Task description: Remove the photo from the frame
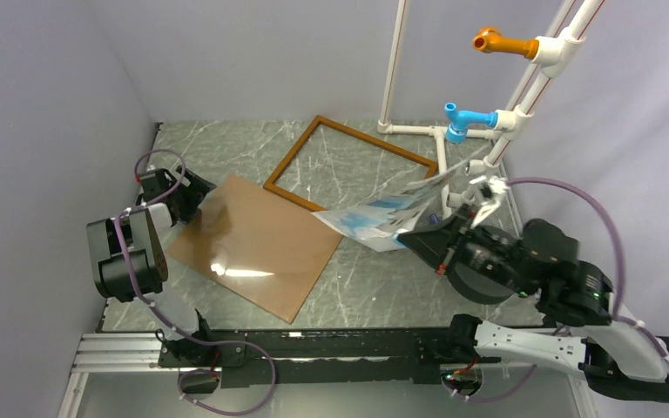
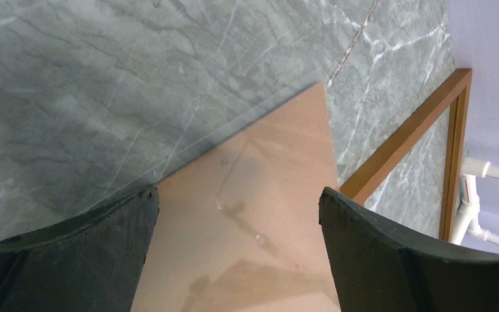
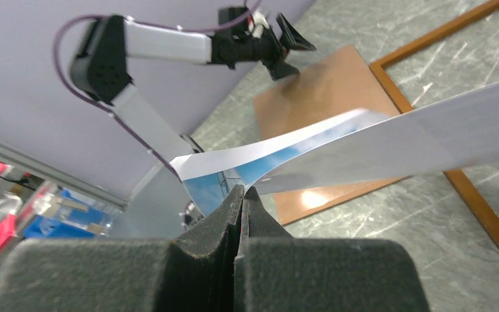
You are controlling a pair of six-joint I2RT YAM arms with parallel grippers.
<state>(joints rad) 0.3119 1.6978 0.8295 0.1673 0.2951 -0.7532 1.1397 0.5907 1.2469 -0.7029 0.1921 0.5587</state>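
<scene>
Lower centre, right gripper [image 3: 242,192] clamps the curled photo [image 3: 377,140], its right end cut off; left gripper [image 2: 237,208] gapes empty above the board [image 2: 279,162].

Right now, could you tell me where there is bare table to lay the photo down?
Bare marble: back left, behind the board and left of the frame; also front centre, between board and right gripper. Crowded back right: photo, frame, pipe stand.

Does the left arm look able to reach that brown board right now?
Probably yes. The left gripper hangs open right over a corner of the brown board, with nothing between them.
</scene>
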